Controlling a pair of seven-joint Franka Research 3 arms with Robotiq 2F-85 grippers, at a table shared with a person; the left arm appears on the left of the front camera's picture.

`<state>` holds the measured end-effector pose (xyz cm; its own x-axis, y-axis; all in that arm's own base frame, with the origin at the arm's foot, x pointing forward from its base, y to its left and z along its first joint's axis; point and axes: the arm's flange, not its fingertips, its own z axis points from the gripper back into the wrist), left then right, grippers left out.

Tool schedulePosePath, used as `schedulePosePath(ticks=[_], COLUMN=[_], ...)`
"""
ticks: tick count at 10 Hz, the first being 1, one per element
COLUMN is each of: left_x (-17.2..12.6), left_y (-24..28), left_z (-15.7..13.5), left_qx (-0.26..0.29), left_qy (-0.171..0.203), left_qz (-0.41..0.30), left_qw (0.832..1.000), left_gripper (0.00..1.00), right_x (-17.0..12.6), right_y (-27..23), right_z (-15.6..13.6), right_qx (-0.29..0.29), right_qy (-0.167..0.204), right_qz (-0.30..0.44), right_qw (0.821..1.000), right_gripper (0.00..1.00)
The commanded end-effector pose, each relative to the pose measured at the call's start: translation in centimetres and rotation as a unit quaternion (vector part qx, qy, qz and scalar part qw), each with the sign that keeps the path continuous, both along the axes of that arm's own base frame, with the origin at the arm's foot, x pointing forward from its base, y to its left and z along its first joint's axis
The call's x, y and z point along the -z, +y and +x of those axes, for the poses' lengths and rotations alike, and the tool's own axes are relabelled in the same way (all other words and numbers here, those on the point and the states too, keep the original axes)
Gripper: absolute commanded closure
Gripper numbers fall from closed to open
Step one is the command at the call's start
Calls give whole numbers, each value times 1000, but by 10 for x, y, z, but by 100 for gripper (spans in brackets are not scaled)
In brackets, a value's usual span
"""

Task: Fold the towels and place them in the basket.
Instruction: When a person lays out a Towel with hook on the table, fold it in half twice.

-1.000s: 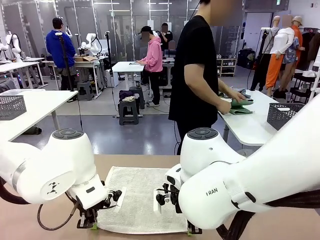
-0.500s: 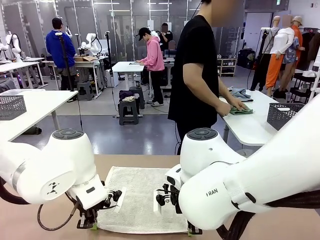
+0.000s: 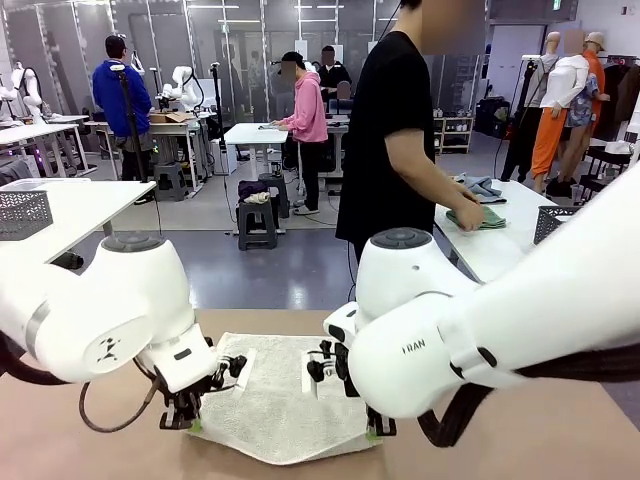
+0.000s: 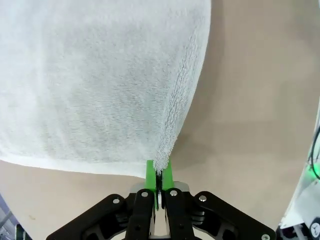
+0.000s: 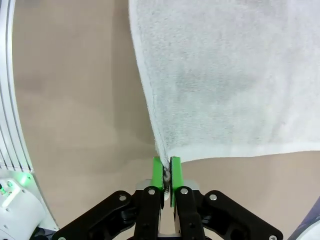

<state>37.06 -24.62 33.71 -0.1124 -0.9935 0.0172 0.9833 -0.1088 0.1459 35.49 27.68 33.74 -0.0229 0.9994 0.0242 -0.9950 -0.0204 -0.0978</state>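
Left gripper (image 4: 158,170): at 6 o'clock in its wrist view, pads pressed together on the near-left corner of the off-white towel (image 4: 100,75), with only the terry hem between them. In the front view it sits at 7 o'clock (image 3: 190,420).
Right gripper (image 5: 166,167): at 6 o'clock in its own view, likewise clamped thin on the towel's near-right corner (image 5: 225,75). It is at 5 o'clock in the front view (image 3: 375,430).
Off-white towel (image 3: 270,400): it lies spread on the tan table (image 3: 60,440) between the two arms. Its near edge sags in the middle between the pinched corners.
Why held so: a grip on both near corners at once keeps the edge level, so it can probably be carried toward 12 o'clock for a first fold.
Stage: the fold looks barely begun, and nothing here is basket-ready.
Person (image 3: 395,130): stands beyond the table at 1 o'clock, turned to a white table (image 3: 490,255).
Hand (image 3: 465,215): it presses on a folded green towel (image 3: 487,220), likely to flatten it.
Basket (image 3: 548,222): dark mesh at 3 o'clock on that far table, partly hidden by the right arm and well apart from the off-white towel.
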Motion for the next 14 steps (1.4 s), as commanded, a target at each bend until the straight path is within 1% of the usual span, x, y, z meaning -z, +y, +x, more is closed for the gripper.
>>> schedulePosePath(ticks=[1,4,6,8,10,13,14], left_x=[-18,-42,-57,-68,-71,-73,-71], left_y=[-5,-19,-19,-14,-12,-7,-6], left_z=[16,50,72,95,108,117,110], left_qx=[16,16,6,-11,-23,-45,-26], left_qy=[12,-5,-20,-27,-25,-24,-27], left_qz=[12,23,18,16,13,16,-3], left_qw=[1000,1000,1000,999,999,999,999], left_gripper=[95,95,95,95,95,95,95], right_x=[-8,-21,-25,-31,-38,-44,-43], right_y=[3,5,4,1,0,-8,-12], right_z=[22,58,81,104,117,129,132], right_qx=[-20,-23,-28,-26,-25,-9,-2], right_qy=[4,0,4,-4,-14,-28,-33], right_qz=[-2,-1,2,2,-3,-4,-4], right_qw=[1000,1000,1000,1000,1000,1000,999], right_gripper=[92,92,92,92,92,92,92])
